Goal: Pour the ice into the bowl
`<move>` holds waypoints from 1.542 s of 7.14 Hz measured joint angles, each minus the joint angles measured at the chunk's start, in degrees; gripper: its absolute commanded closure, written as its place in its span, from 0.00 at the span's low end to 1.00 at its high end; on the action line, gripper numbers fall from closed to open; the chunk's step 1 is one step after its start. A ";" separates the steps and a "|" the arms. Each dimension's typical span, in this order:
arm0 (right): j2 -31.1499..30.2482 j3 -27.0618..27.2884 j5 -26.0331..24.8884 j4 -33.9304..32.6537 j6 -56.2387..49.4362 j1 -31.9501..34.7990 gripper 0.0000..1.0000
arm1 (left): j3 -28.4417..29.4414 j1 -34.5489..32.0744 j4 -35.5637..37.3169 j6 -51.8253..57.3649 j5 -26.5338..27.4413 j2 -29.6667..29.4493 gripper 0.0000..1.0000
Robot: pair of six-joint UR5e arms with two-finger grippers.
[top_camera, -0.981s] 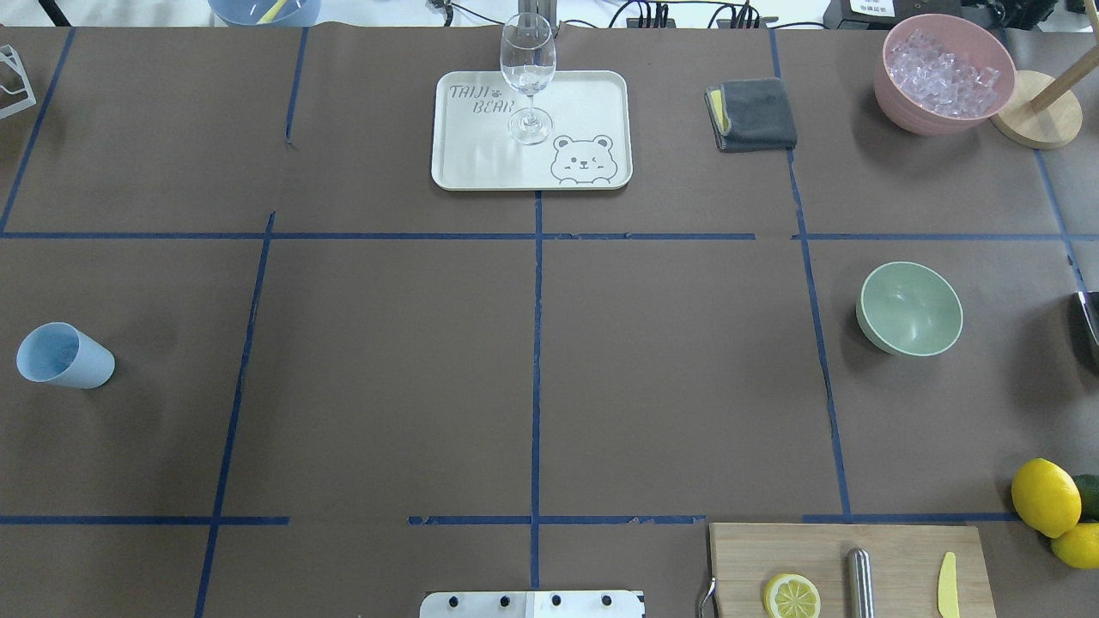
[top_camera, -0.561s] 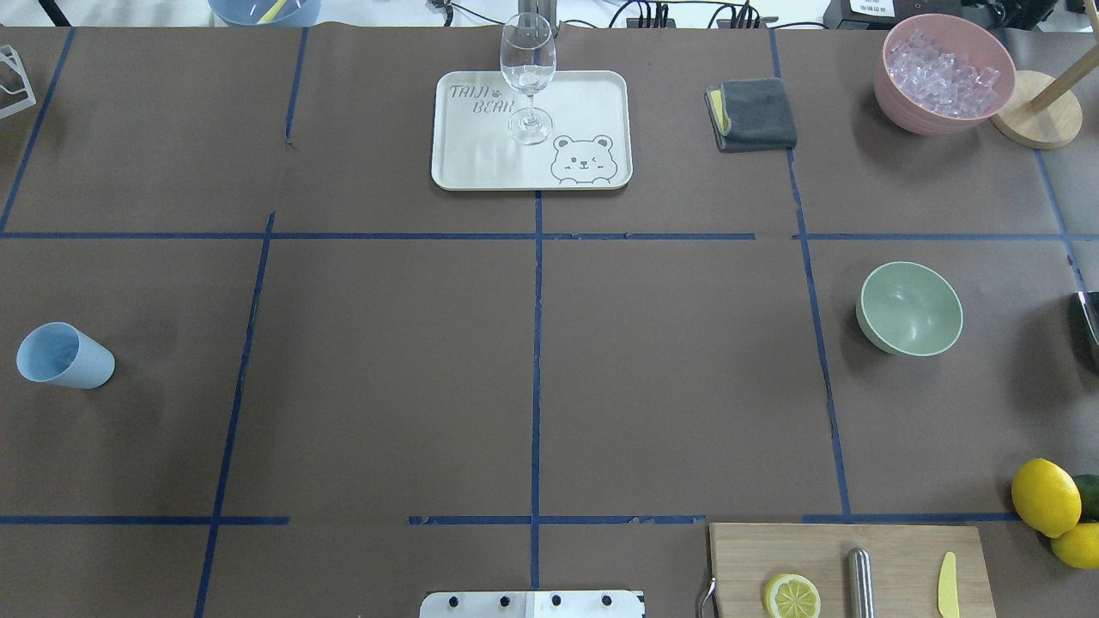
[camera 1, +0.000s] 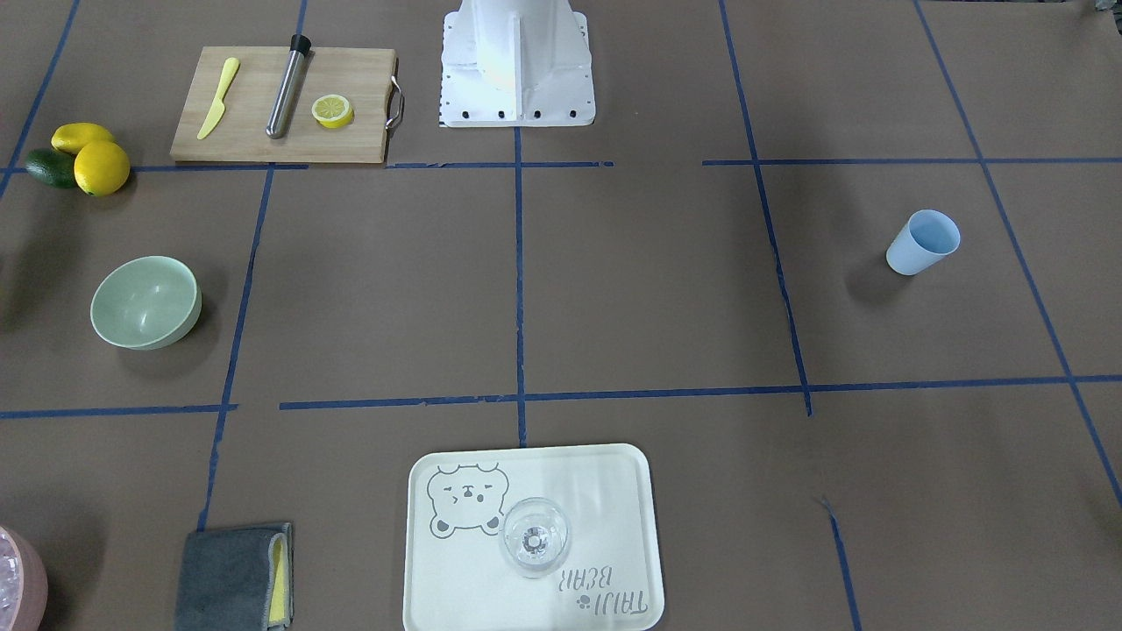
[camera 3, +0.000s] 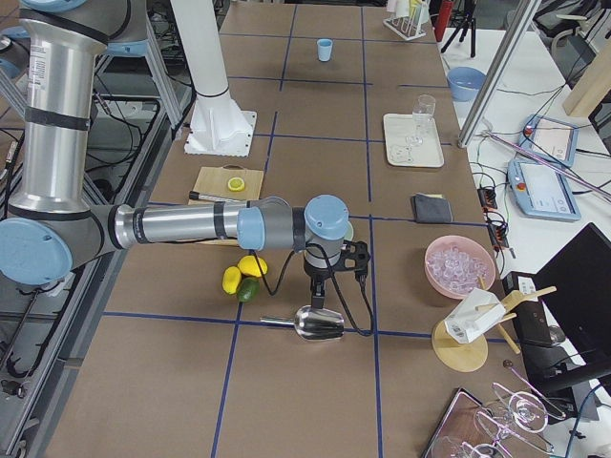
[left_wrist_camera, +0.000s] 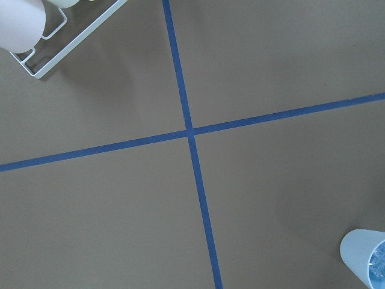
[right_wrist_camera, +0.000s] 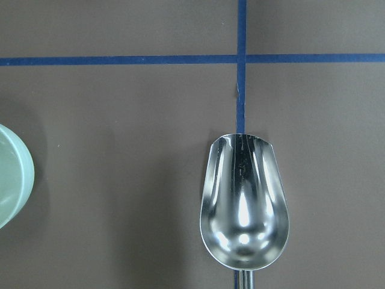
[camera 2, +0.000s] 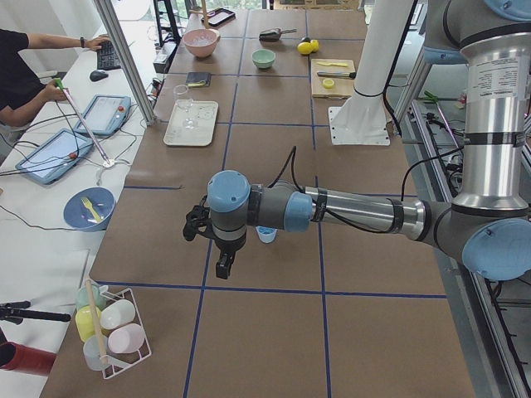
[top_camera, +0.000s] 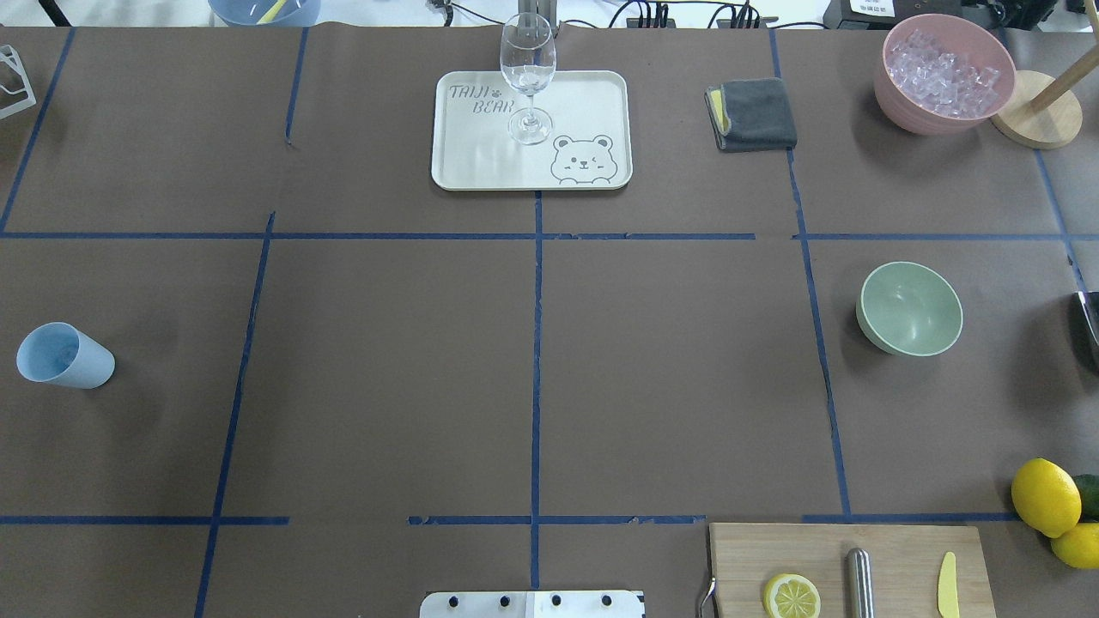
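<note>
- risk: long carry from light blue plastic cup (top_camera: 64, 356), robot's far left on brown table (top_camera: 386, 386), to empty pale mint-green round bowl (top_camera: 910, 309), well apart at robot's right; early tilt, small clear ice cubes (left_wrist_camera: 377, 266) spilling short.
- those cubes glimpsed inside the cup from left wrist view, not overhead.
- left claw (camera 2: 223, 267), right claw (camera 3: 319, 301) seen side-on only: apart or together, cannot tell.

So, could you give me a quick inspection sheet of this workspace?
Surface: brown paper table, blue tape grid.
Job's things: mint-green bowl empty; ice apparently in blue cup.
Clutter: tray with wine glass, grey cloth, pink bowl of cubes, metal scoop, cutting board, lemons.
Grippers: left gripper near the cup, right gripper above the scoop; open or shut, cannot tell.
Cables: black cables at far table edge.
Surroundings: operator at tablets.
</note>
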 measured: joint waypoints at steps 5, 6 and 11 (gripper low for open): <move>0.30 -0.18 2.45 6.91 0.60 -6.62 0.00 | -0.20 0.05 -0.01 0.02 -0.11 0.02 0.00; 1.22 -0.35 2.24 8.80 3.19 -10.07 0.00 | -0.21 0.05 -0.01 0.02 -0.07 0.02 0.00; 10.23 -7.26 -1.63 19.26 22.79 -23.13 0.02 | -0.13 0.13 -0.02 -0.03 -0.12 0.19 0.00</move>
